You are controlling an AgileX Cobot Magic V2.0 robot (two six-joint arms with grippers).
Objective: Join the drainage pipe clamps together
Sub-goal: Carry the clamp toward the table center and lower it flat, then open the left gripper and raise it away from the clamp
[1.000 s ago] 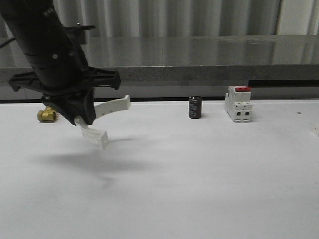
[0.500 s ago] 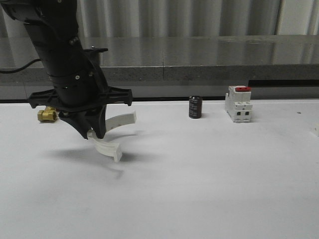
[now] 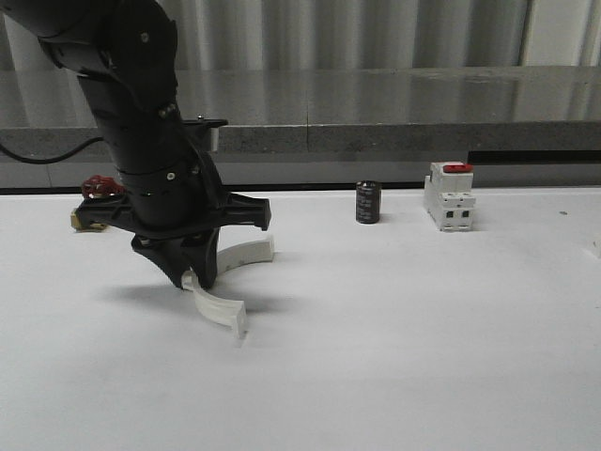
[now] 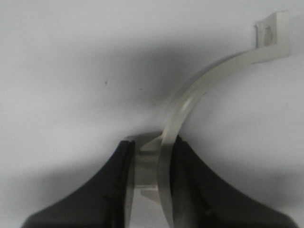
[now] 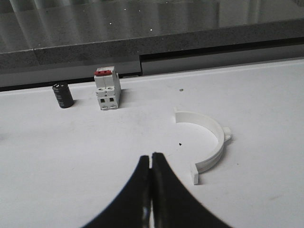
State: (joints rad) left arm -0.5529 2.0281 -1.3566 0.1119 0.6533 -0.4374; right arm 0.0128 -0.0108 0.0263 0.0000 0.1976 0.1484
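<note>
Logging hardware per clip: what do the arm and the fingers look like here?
The left arm is matte black and thick, with round segments, a flat crossbar above the left gripper, and a black cable trailing behind. Both grippers have smooth, black, tapered fingers; the right gripper looks the same. No markings are readable.

Worktop (image 3: 423,357): broad bare stretch across centre and near side, open to passage.
Rear edge: dark cylinder (image 3: 367,202) and white switch with red top (image 3: 449,195), upright, near each other, gap between.
Left: left claw (image 3: 194,278) low over surface, clamped on clamp half (image 3: 225,282); brass fitting (image 3: 80,221) behind.
Right: second clamp half (image 5: 206,142) lying flat, bare surface around, apart from switch.
</note>
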